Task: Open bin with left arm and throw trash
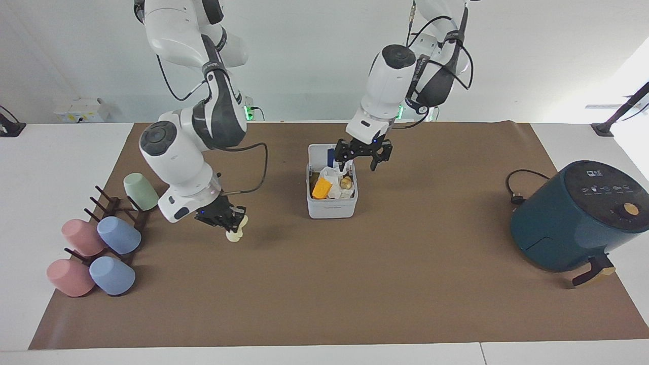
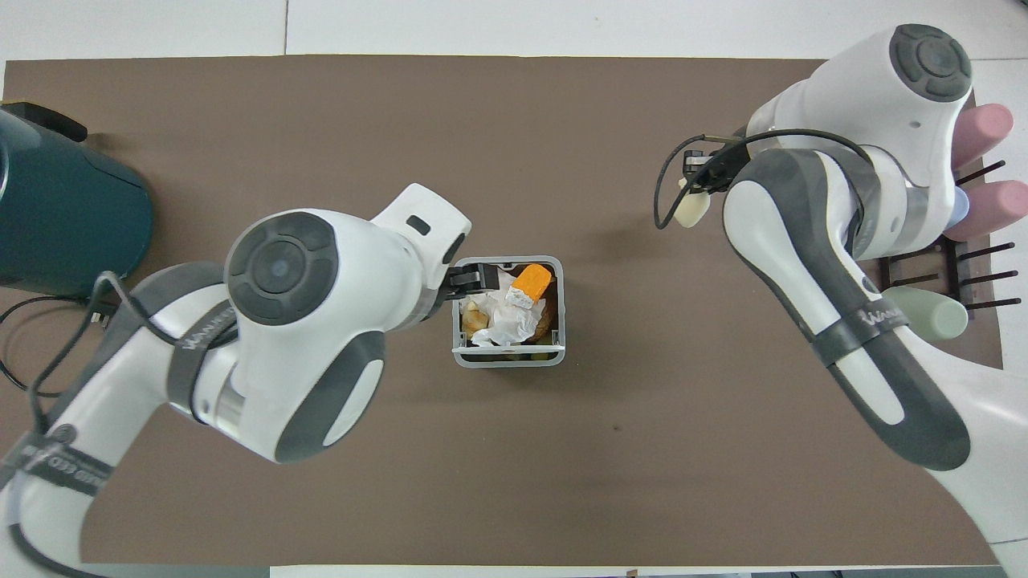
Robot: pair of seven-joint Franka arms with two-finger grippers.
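I see the bin standing upright near the middle of the brown mat, its mouth facing straight up and its lid swung back on the edge nearer to the robots. Inside it an orange block lies tilted, its long axis running slantwise from the bin's middle toward the corner farther from the robots. It rests among crumpled white paper and a small cream knobbly piece. What lies deeper in the bin is covered and I cannot make it out.

My left gripper hangs above the bin's rim on the left arm's side, with its jaws spread wide and nothing between them. In the overhead view the arm's bulk hides most of it.

My right gripper is raised over the mat between the bin and the cup rack, with its fingers clamped on a pale yellow lump. The lump hangs below the fingertips, long axis roughly up and down. The fingers largely cover its top.

The teal air fryer sits at the left arm's end, cut off by the overhead frame.
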